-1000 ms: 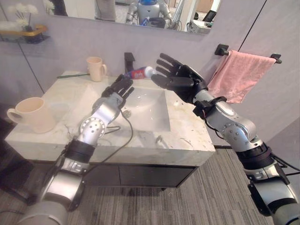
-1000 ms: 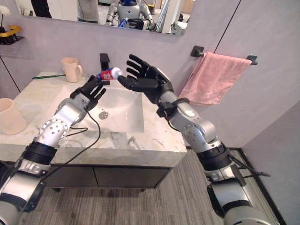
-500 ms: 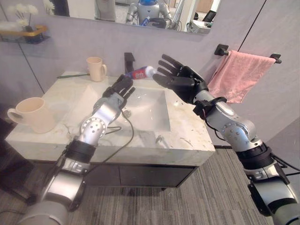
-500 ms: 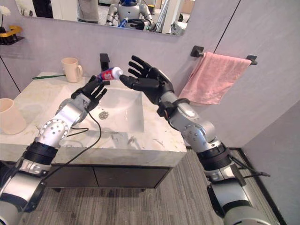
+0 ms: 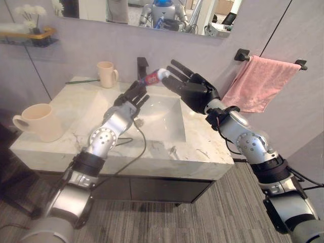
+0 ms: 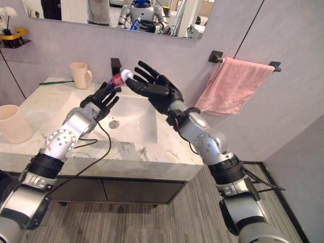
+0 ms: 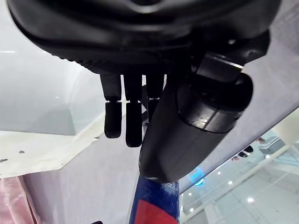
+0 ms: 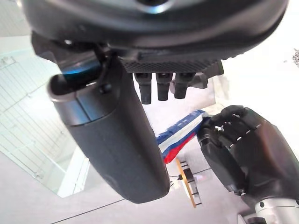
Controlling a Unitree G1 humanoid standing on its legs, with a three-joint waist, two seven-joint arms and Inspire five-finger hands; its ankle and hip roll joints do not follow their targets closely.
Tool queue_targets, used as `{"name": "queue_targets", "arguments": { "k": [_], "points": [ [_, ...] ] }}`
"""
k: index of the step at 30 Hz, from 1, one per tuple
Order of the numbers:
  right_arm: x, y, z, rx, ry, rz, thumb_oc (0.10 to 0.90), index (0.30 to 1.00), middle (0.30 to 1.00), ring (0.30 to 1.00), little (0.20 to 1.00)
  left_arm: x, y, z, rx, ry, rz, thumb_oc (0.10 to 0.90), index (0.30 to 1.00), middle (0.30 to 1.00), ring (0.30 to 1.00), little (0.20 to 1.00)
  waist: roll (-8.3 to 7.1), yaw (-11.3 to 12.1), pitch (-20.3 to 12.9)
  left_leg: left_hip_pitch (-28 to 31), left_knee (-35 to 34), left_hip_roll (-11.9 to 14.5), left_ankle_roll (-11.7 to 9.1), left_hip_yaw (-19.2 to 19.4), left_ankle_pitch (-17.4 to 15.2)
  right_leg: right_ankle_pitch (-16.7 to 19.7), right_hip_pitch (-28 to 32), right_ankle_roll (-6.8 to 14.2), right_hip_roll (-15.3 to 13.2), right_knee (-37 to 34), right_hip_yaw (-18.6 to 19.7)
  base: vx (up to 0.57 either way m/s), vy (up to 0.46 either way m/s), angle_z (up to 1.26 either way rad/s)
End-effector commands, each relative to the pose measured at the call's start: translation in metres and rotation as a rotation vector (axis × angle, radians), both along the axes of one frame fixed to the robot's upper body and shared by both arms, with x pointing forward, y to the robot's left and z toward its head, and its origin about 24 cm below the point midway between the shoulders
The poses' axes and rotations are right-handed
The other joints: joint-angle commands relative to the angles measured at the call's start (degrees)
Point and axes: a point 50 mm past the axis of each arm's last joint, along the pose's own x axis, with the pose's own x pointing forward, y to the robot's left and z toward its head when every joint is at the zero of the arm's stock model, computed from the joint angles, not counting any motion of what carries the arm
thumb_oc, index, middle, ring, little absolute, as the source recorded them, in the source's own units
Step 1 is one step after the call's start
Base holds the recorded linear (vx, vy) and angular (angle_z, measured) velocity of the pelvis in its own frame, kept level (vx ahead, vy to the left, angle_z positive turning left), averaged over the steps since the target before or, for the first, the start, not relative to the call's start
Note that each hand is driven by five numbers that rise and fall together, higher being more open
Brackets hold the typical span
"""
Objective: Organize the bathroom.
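Observation:
A red, white and blue toothpaste tube [image 5: 153, 77] with a white cap is held up over the sink basin [image 5: 163, 115], cap end raised toward the right. My left hand [image 5: 131, 97] is shut on its lower end; the right wrist view shows those fingers [image 8: 236, 140] curled round the tube [image 8: 181, 134]. My right hand [image 5: 194, 91] is open with fingers spread, palm facing the tube, and its fingertips are at the cap. In the left wrist view the thumb lies against the tube [image 7: 154, 206].
A black faucet [image 5: 142, 67] stands behind the basin. On the marble counter [image 5: 202, 144] are a cream mug [image 5: 106, 74] and a green toothbrush [image 5: 81, 81] at the back left and a larger cream mug [image 5: 36, 121] at the front left. A pink towel [image 5: 258, 83] hangs on the right wall.
My left hand has tipped the tube's cap end a little further upward. My right hand has turned a little, its fingertips still at the cap.

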Motion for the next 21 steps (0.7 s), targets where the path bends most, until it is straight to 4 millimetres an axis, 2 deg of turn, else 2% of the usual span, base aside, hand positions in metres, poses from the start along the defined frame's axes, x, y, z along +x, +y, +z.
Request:
{"name": "queue_targets", "arguments": {
  "k": [1, 11, 21],
  "points": [
    [-0.0055, -0.0021, 0.0546, 0.174, -0.228, 0.012, 0.8, 0.9, 0.9, 0.9, 0.9, -0.0026, -0.0295, 0.0621, 0.002, -0.279, -0.137, 0.4, 0.3, 0.3, 0.3, 0.3, 1.58, 1.1, -6.5, 0.6, 0.1, 4.7, -1.2, 5.0, -1.3, -4.9, -1.5, 5.4, -0.8, 5.1, -1.5, 0.0, 0.0, 0.0],
    [-0.0082, -0.0023, 0.0573, 0.175, -0.247, 0.038, 0.8, 0.9, 0.9, 0.9, 0.9, -0.0006, -0.0322, 0.0626, 0.004, -0.269, -0.116, 0.4, 0.3, 0.3, 0.3, 0.3, 1.29, 0.5, -6.4, 0.5, 0.1, 4.9, -1.3, 5.2, -1.2, -4.9, -1.8, 5.4, -0.6, 5.2, -1.2, 0.0, 0.0, 0.0],
    [-0.0122, -0.0026, 0.056, 0.104, -0.285, 0.049, 0.8, 0.9, 0.9, 0.9, 0.9, -0.0005, -0.033, 0.0626, 0.013, -0.267, -0.103, 0.4, 0.3, 0.3, 0.3, 0.3, 1.03, 0.2, -6.2, 0.3, 0.3, 5.2, -1.4, 5.1, -1.0, -5.0, -1.8, 5.2, -0.5, 5.5, -1.0, 0.0, 0.0, 0.0]
  ]
}}
